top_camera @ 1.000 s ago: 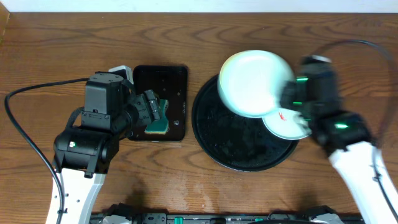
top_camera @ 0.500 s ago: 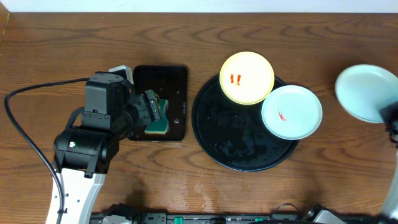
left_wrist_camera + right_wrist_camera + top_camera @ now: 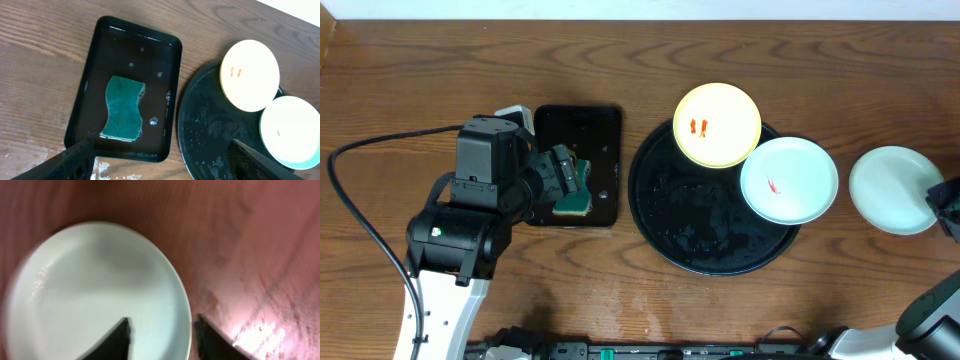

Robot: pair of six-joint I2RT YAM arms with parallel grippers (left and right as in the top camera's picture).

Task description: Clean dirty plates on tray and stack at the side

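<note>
The round black tray (image 3: 690,235) holds a pale yellow plate (image 3: 717,124) with red smears near its centre and a mint-green plate (image 3: 789,180) with one red smear at its right edge. Both show in the left wrist view, the yellow plate (image 3: 249,75) and the mint-green one (image 3: 292,131), on the tray (image 3: 210,135). A second mint-green plate (image 3: 892,190), clean, is low over the table right of the tray. My right gripper (image 3: 942,205) is letting go of its rim (image 3: 95,285), with its jaws (image 3: 162,322) on either side. My left gripper (image 3: 565,180) is open and empty over the sponge.
A green sponge (image 3: 578,195) lies in a small rectangular black tray (image 3: 600,125) left of the round tray; the left wrist view shows the sponge (image 3: 124,107) and pale patches on the wood. The right plate is close to the table's right side.
My right arm carried the mint-green plate off the tray to the right and lowered it beside the tray, uncovering the yellow plate. The left arm has not moved.
</note>
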